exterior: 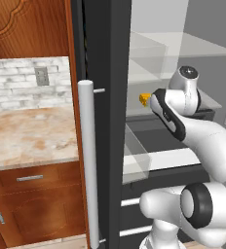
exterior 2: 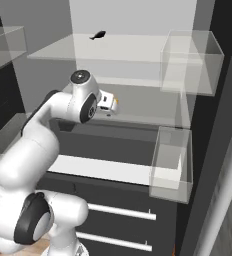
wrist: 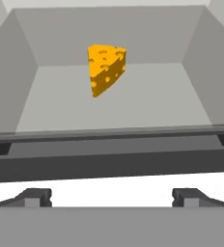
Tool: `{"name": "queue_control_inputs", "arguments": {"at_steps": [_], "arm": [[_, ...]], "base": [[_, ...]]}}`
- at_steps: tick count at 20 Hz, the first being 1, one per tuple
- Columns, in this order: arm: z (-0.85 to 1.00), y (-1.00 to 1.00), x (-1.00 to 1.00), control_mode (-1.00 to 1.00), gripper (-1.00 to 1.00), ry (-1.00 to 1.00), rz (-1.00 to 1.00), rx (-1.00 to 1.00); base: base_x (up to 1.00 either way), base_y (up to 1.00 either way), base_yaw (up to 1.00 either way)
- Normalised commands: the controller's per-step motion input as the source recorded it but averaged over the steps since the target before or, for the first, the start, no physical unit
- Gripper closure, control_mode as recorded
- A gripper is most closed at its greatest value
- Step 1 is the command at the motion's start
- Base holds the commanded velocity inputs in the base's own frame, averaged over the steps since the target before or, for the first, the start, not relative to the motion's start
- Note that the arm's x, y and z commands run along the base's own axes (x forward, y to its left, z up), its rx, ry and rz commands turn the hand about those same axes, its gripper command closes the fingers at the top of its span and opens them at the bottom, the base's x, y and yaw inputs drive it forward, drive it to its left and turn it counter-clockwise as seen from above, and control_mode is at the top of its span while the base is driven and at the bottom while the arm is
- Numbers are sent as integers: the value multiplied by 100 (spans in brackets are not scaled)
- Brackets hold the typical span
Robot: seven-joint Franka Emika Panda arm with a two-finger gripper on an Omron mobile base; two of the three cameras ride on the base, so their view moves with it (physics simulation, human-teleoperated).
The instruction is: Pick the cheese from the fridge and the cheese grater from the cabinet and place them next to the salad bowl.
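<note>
Cheese [wrist: 105,69] upright on fridge [exterior: 110,58] shelf; thin edge toward the gripper

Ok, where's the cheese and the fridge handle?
cheese [wrist: 106,69]: hand view, on its holey front face.
fridge handle [exterior: 88,165]: left base view, middle of the long silver bar.

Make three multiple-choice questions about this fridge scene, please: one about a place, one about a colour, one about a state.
1. Where is the cheese?
A. on a shelf inside the fridge
B. on the marble counter
C. between the fingertips

2. What colour is the cheese?
A. green
B. white
C. yellow-orange

3. How is the gripper?
A. shut on the cheese
B. open, holding nothing
C. shut and empty

Answers: 1 A, it rests on the grey shelf floor, past the front rim. 2 C, the hand view shows a yellow-orange wedge with holes. 3 B, the two tips stand far apart and the cheese lies well ahead of them.
</note>
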Motion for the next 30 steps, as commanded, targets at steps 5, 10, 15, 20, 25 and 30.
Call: {"name": "queue_control_inputs", "arguments": {"at_steps": [5,10,15,20,25,30], "arm": [[-11,40,7,-100,-100,0,2,0],[-15,5,5,-100,-100,-6,1,0],[-2,-4,16,-100,-100,-8,0,0],[0,0,43,-100,-100,0,0,0],[0,0,40,-100,-100,5,0,0],[0,-5,29,-100,-100,1,0,0]], "base": [[0,0,0],[0,0,0],[0,0,0],[0,0,0],[0,0,0],[0,0,0]]}}
